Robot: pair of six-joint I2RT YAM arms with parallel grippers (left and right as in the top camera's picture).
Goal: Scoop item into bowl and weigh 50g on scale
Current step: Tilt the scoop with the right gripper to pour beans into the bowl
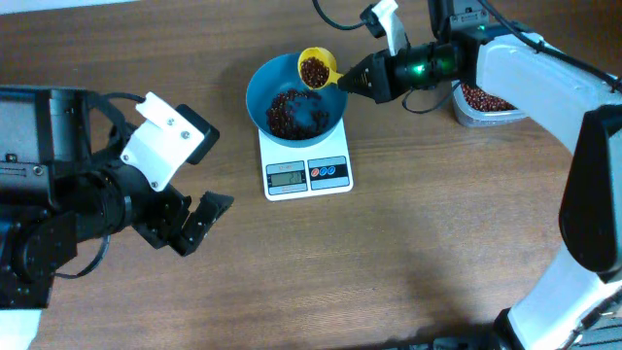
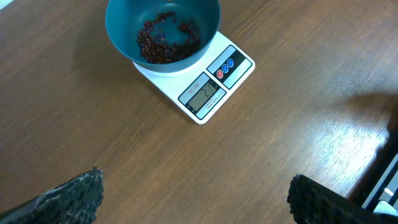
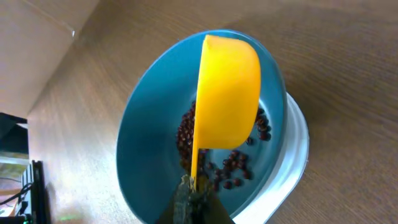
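The teal-blue bowl (image 1: 262,92) stands on the white scale (image 1: 335,180) and holds a loose heap of dark red-brown beans (image 1: 290,115). My right gripper (image 1: 358,78) is shut on the handle of a yellow scoop (image 1: 316,70), which holds beans over the bowl's far rim. In the right wrist view the scoop (image 3: 227,93) hangs over the bowl (image 3: 149,143), with the gripper (image 3: 196,190) on its handle. My left gripper (image 1: 209,219) is open and empty, left of the scale. The left wrist view shows the bowl (image 2: 121,25), beans (image 2: 165,40) and scale (image 2: 239,71) ahead of the fingers (image 2: 196,199).
A clear plastic tub (image 1: 466,112) with more beans (image 1: 484,97) stands at the back right, partly under my right arm. The scale's grey display (image 1: 288,177) faces the table's front. Cables run along my arms.
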